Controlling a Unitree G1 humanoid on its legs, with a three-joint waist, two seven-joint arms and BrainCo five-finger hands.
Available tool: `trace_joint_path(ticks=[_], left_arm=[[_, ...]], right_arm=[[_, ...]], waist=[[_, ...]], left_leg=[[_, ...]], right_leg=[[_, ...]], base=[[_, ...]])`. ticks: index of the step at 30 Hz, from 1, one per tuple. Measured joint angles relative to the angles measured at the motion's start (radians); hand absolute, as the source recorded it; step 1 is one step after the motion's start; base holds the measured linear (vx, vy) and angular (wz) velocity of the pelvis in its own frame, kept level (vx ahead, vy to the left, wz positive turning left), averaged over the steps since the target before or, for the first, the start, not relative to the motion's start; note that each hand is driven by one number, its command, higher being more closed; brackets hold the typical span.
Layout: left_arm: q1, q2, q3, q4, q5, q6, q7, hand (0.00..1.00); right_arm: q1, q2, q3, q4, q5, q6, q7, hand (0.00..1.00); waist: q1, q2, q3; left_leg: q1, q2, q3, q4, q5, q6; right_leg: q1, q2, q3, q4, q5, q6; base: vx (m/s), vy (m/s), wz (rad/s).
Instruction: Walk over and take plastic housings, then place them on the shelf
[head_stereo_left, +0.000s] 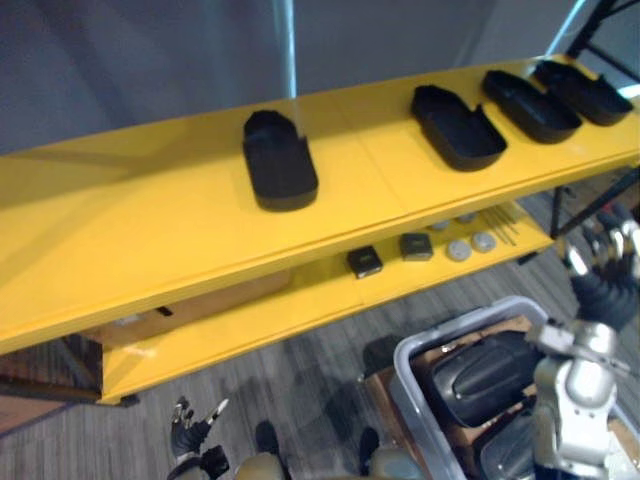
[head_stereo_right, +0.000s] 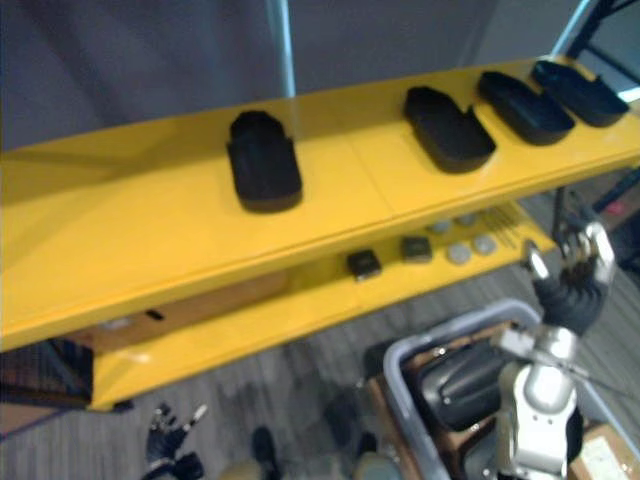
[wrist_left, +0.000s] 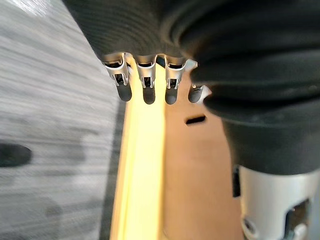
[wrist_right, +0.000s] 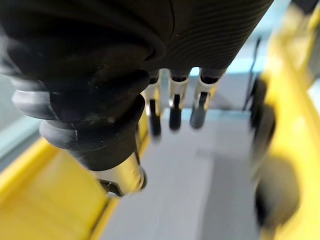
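Grey carpet floor (head_stereo_left: 300, 400) is nearest. The left hand (head_stereo_left: 192, 428) hangs low over it, with its fingers (wrist_left: 145, 82) straight and nothing in them. On the right side, a grey plastic bin (head_stereo_left: 450, 323) sits on the floor. Black plastic housings (head_stereo_left: 485, 375) lie inside the bin, on brown cardboard. The right hand (head_stereo_left: 608, 262) is raised on the right, near the end of the shelves. Its fingers (wrist_right: 175, 107) are partly bent, still opening, and it holds nothing.

Next comes the low yellow shelf (head_stereo_left: 300, 300). Two small black boxes (head_stereo_left: 365, 262) and some round silver discs (head_stereo_left: 458, 250) rest on it, near each other.

Farthest back is the top yellow shelf (head_stereo_left: 150, 220). Four more housings lie on it. One lone black housing (head_stereo_left: 278, 160) lies near the middle. The other three black housings (head_stereo_left: 458, 127) lie in a row toward the right end, side by side and well apart from the lone one.
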Motion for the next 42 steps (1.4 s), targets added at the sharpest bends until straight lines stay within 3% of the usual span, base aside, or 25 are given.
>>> trace_joint_path(ticks=[6,11,13,15,19,23,25,27,30,32,34,36,38,40,42], left_arm=[[-0.004,-0.012,-0.037,-0.14,0.018,0.006,-0.025,0.0],[-0.021,0.004,-0.188,-0.232,0.004,0.058,-0.093,0.0],[-0.027,0.018,-0.287,-0.279,0.026,0.085,-0.131,0.0],[-0.043,0.03,-0.367,-0.304,0.034,0.101,-0.159,0.0],[-0.11,0.059,-0.53,-0.364,0.042,0.113,-0.198,0.0],[-0.186,0.056,-0.664,-0.411,0.041,0.131,-0.22,0.0],[-0.208,0.052,-0.709,-0.436,0.041,0.158,-0.22,0.0],[-0.224,0.041,-0.754,-0.446,0.042,0.191,-0.218,0.0],[-0.188,0.051,-0.754,-0.462,0.076,0.228,-0.21,0.0],[-0.153,0.082,-0.742,-0.467,0.08,0.234,-0.196,0.0],[-0.096,0.088,-0.699,-0.478,0.11,0.234,-0.168,0.0],[-0.054,0.09,-0.653,-0.501,0.121,0.23,-0.158,0.0],[-0.015,0.106,-0.616,-0.523,0.121,0.213,-0.156,0.0],[0.009,0.13,-0.586,-0.523,0.121,0.182,-0.149,0.0],[0.005,0.129,-0.574,-0.521,0.119,0.156,-0.135,0.0]], right_arm=[[0.096,0.072,0.021,0.004,0.0,-0.067,-0.02,0.0],[0.079,0.073,0.055,-0.036,-0.013,-0.059,-0.071,0.0],[0.065,0.068,0.06,-0.036,-0.02,-0.035,-0.099,0.0],[0.083,0.067,0.068,-0.037,-0.017,-0.009,-0.107,0.0],[0.202,0.067,0.067,-0.039,0.023,-0.012,-0.104,0.0],[0.284,0.067,0.069,-0.039,0.043,-0.022,-0.099,0.0],[0.288,0.067,0.09,-0.039,0.064,-0.044,-0.078,0.0],[0.276,0.065,0.143,-0.03,0.081,-0.058,-0.054,0.0],[0.18,0.048,0.206,0.023,0.078,-0.059,-0.041,0.0],[0.11,0.026,0.241,0.062,0.078,-0.058,-0.035,0.0],[0.0,-0.047,0.285,0.104,0.079,-0.059,-0.03,0.0],[-0.064,-0.078,0.308,0.139,0.081,-0.059,-0.022,0.0],[-0.076,-0.081,0.336,0.154,0.082,-0.059,-0.023,0.0],[-0.102,-0.085,0.374,0.153,0.081,-0.059,-0.027,0.0],[-0.127,-0.088,0.381,0.152,0.081,-0.059,-0.042,0.0]], waist=[[-0.025,0.013,-0.02],[-0.024,0.007,-0.031],[-0.034,-0.003,-0.039],[-0.059,-0.012,-0.044],[-0.134,-0.015,-0.071],[-0.182,-0.01,-0.076],[-0.187,-0.006,-0.078],[-0.186,-0.001,-0.083],[-0.157,0.001,-0.084],[-0.134,0.006,-0.086],[-0.091,0.056,-0.068],[-0.066,0.076,-0.052],[-0.048,0.06,-0.037],[-0.034,0.043,-0.023],[-0.025,0.048,-0.011]], left_leg=[[-0.001,-0.001,0.041,0.0,-0.003,0.004],[-0.002,-0.003,0.104,0.0,-0.016,0.007],[0.003,-0.007,0.159,0.002,-0.026,0.009],[0.026,-0.009,0.218,0.006,-0.032,0.009],[0.038,-0.008,0.299,0.006,-0.059,-0.004],[0.06,-0.013,0.334,0.006,-0.077,-0.009],[0.073,-0.015,0.356,0.006,-0.084,-0.01],[0.072,-0.02,0.348,0.006,-0.091,-0.015],[0.053,-0.052,0.186,0.059,-0.149,-0.021],[-0.019,-0.041,-0.019,0.255,-0.252,-0.005],[-0.094,-0.016,-0.271,0.471,-0.403,-0.006],[-0.108,-0.029,-0.341,0.538,-0.47,0.008],[-0.129,-0.047,-0.322,0.573,-0.499,0.019],[-0.147,-0.055,-0.289,0.579,-0.501,0.032],[-0.165,-0.059,-0.275,0.579,-0.493,0.045]], right_leg=[[-0.021,0.004,0.037,-0.013,0.019,0.003],[-0.054,0.0,0.098,-0.034,0.04,0.018],[-0.082,-0.001,0.152,-0.034,0.055,0.026],[-0.09,0.002,0.209,-0.041,0.085,0.026],[-0.112,0.012,0.292,-0.062,0.107,0.035],[-0.121,0.02,0.352,-0.067,0.105,0.044],[-0.123,0.024,0.377,-0.067,0.105,0.046],[-0.134,0.021,0.389,-0.061,0.101,0.052],[-0.16,0.028,0.447,-0.033,0.095,0.061],[-0.168,0.042,0.48,-0.026,0.1,0.056],[-0.185,0.1,0.55,-0.013,0.114,0.057],[-0.195,0.118,0.594,-0.002,0.115,0.059],[-0.21,0.106,0.613,-0.002,0.116,0.061],[-0.24,0.09,0.617,0.004,0.101,0.017],[-0.267,0.082,0.589,0.028,0.112,-0.004]], base=[[-0.01,0.014,-0.2],[-0.03,0.044,-0.35],[0.0,0.055,-0.66],[0.04,0.048,-0.86],[0.02,0.009,-0.61],[-0.01,-0.025,-0.49],[-0.02,-0.03,-0.35],[-0.03,-0.027,-0.15],[-0.02,-0.02,-0.5],[0.01,-0.019,-0.64],[-0.02,0.089,-1.04],[-0.13,0.269,-0.8],[-0.22,0.252,-0.46],[-0.14,0.118,-0.34],[-0.04,0.087,-0.16]])
